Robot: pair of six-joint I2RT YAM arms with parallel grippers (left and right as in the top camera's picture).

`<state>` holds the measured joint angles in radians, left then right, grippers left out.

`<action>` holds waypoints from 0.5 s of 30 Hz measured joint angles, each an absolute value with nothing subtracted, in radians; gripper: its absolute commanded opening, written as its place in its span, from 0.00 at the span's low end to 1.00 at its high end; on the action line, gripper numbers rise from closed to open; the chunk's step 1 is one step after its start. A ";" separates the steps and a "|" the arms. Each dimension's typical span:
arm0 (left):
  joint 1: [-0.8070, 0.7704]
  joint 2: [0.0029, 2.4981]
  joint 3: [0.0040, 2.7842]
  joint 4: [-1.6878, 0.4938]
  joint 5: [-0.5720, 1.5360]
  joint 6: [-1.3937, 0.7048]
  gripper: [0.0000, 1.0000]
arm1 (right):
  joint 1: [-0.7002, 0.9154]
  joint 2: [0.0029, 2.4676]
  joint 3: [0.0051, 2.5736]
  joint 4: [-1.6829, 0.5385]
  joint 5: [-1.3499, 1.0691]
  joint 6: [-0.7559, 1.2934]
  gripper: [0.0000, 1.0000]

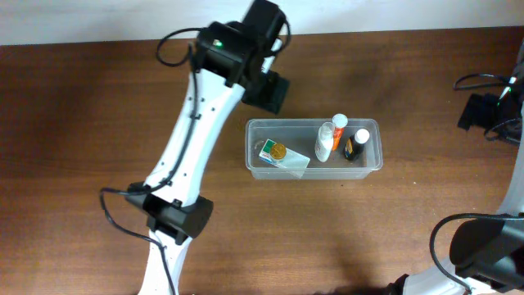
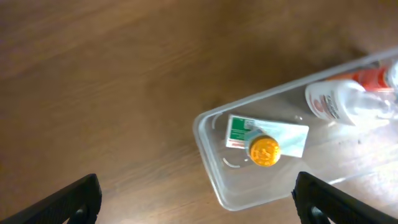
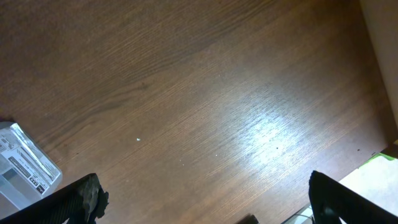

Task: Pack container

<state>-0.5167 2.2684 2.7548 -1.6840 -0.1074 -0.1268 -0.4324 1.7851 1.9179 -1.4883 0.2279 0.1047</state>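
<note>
Container (image 1: 291, 131) of clear plastic lies on the wooden table (image 1: 74, 123), loaded with a green-printed box (image 1: 288, 162), an orange-capped vial (image 1: 278, 151) and several bottles (image 1: 325, 143). The left gripper (image 2: 199, 205) hovers just beside the container's box end, jaws spread wide and empty. The right gripper (image 3: 211, 205), well off to the container's right, gapes equally wide over bare wood. Thin-walled, light, probably flexible and slick, the container looks best pinched over its rim along a long wall, lest loose contents shift.
</note>
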 measured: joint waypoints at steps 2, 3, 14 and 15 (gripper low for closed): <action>-0.503 2.246 2.755 -1.684 -0.110 -0.145 0.99 | -0.432 1.785 1.918 -1.488 0.228 0.105 0.98; -0.501 2.234 2.755 -1.684 -0.111 -0.152 0.99 | -0.432 1.785 1.918 -1.489 0.228 0.105 0.98; -0.575 1.980 2.701 -1.683 -0.101 -0.180 0.99 | -0.432 1.785 1.918 -1.489 0.228 0.105 0.98; -0.578 1.950 2.675 -1.685 -0.101 -0.182 0.99 | -0.432 1.785 1.918 -1.488 0.228 0.105 0.98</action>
